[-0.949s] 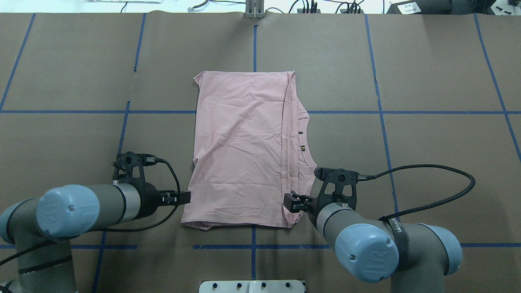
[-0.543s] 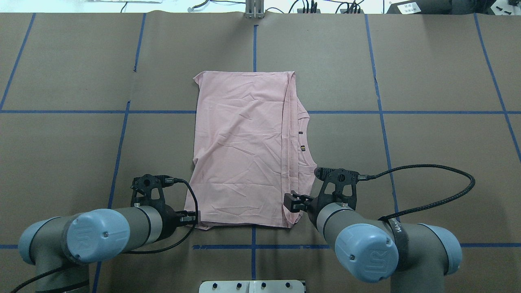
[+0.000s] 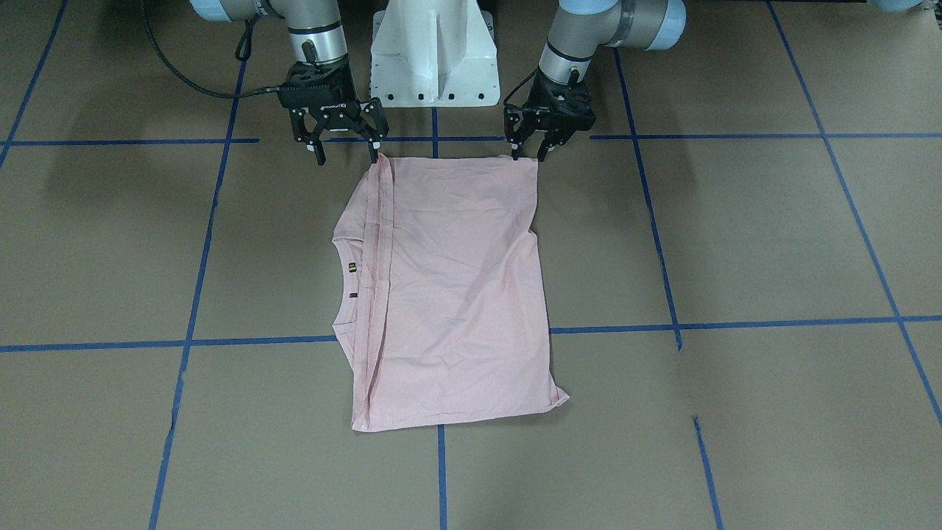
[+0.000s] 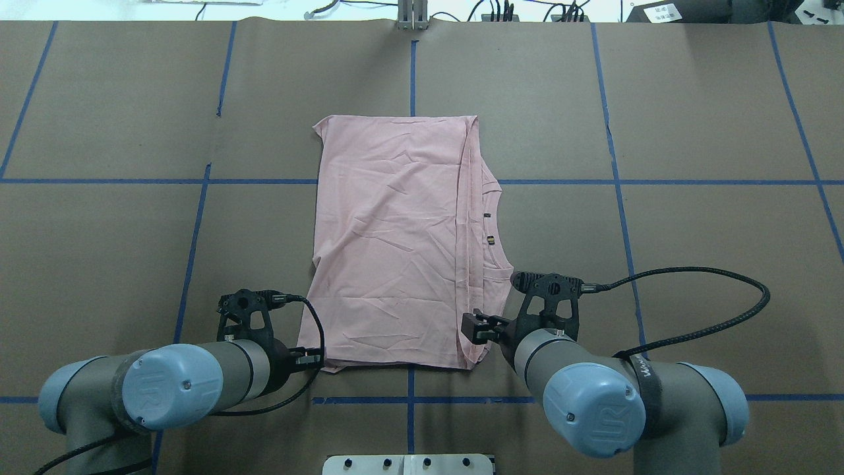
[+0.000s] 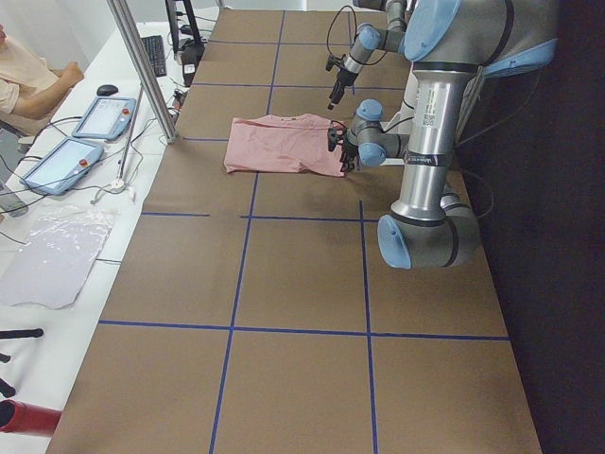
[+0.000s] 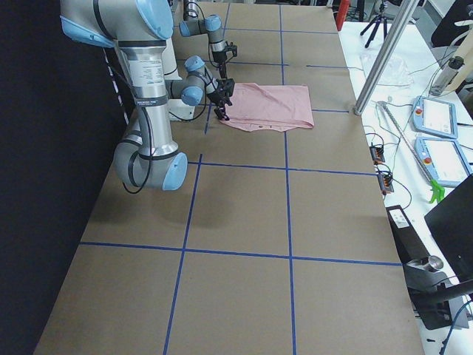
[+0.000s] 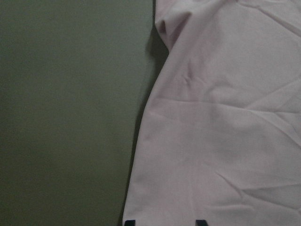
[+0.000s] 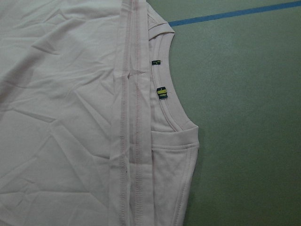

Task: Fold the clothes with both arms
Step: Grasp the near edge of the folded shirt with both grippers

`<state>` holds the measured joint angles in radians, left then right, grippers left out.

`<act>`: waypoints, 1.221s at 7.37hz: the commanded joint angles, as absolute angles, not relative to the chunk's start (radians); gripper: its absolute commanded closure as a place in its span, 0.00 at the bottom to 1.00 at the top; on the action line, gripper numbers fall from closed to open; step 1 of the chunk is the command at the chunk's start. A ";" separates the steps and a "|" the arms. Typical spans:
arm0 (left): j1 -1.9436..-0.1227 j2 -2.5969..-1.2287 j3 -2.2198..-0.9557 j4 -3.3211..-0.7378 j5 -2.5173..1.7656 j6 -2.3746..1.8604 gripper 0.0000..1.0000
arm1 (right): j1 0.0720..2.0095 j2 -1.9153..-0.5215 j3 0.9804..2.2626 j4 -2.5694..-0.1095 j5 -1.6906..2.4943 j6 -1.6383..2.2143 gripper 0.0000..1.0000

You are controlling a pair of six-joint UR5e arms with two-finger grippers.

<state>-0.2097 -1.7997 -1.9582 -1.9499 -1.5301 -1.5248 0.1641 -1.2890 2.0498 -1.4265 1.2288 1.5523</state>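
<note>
The brown-papered bench [image 4: 99, 231], marked into squares by blue tape, carries a pink shirt [image 4: 389, 251] at its middle. The shirt lies flat, plain side up, folded into a long rectangle. The left arm [image 4: 165, 386] reaches in to the shirt's corner nearest the robot on that side, and the right arm [image 4: 593, 409] reaches to the matching corner on the other side. A white pedestal [image 3: 433, 51] stands just behind the shirt's near edge, between the two arms. A black cable [image 4: 725, 290] loops out from the right arm's wrist, well away from the shirt. A folded-over hem strip [image 8: 129, 117] runs the shirt's length on the right arm's side and partly covers the neckline [image 8: 176, 122], which peeks out beside it. The left fingers [image 3: 542, 151] are apart and straddle the shirt's corner, their tips low over the cloth in the wrist view. The right fingers [image 3: 319, 153] are spread wide, one tip at the shirt's corner by the hem strip, the other out over bare bench. Two small tags [image 8: 162, 92] sit inside the neckline. Off the bench, beyond the shirt's far edge, are tablets [image 5: 104, 118] and a metal post [image 5: 142, 66].
</note>
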 commanded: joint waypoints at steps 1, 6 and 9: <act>-0.209 -1.804 -1.937 -1.950 -1.531 -1.546 0.44 | 0.164 -1.292 2.048 -1.427 1.229 1.552 0.00; -0.207 -1.806 -1.936 -1.950 -1.531 -1.548 0.99 | 0.164 -1.293 2.049 -1.428 1.227 1.560 0.00; -0.209 -1.807 -1.940 -1.950 -1.531 -1.546 1.00 | 0.158 -1.286 2.046 -1.437 1.232 1.613 0.00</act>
